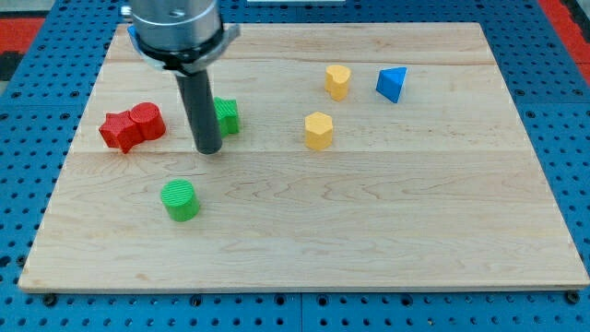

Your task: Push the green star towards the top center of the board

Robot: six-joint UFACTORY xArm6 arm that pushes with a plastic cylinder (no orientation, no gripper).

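The green star (227, 116) lies on the wooden board (396, 212) at the upper left, partly hidden behind my rod. My tip (208, 149) rests on the board just left of and below the star, touching or nearly touching it. A green cylinder (180, 200) stands below the tip, apart from it.
A red cylinder (147, 120) and a red star-like block (118, 131) sit together left of the tip. A yellow block (337, 81) and a blue triangular block (392, 84) lie at the upper right. A yellow hexagon (318, 130) lies near the middle.
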